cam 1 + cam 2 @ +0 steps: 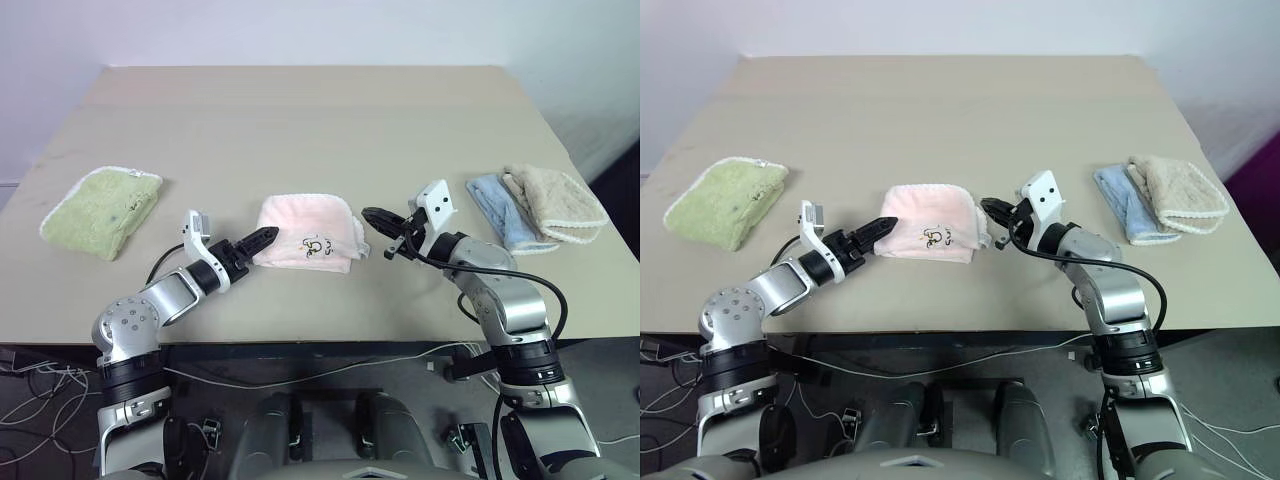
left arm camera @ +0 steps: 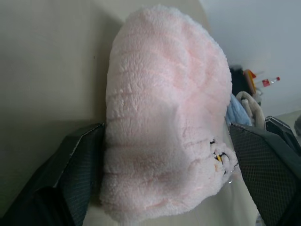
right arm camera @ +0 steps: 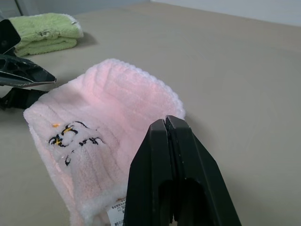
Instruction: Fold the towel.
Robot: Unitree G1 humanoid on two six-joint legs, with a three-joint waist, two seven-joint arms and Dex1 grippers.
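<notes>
The pale pink towel (image 1: 305,228) lies folded into a small thick packet at the middle of the table, its cartoon print (image 1: 316,243) facing the front edge. My left gripper (image 1: 264,238) is at the towel's left end and stands open. In the left wrist view its two black fingers (image 2: 77,162) spread wide on either side of the towel (image 2: 164,117). My right gripper (image 1: 379,224) hovers just off the towel's right end, shut with nothing in it. The right wrist view has its closed fingertips (image 3: 165,123) in front of the towel (image 3: 108,113).
A folded light green towel (image 1: 102,208) lies at the table's left. A light blue cloth (image 1: 498,210) and a beige cloth (image 1: 556,203) lie together at the right. The tan table (image 1: 300,120) stretches bare behind the towel. Cables hang below its front edge.
</notes>
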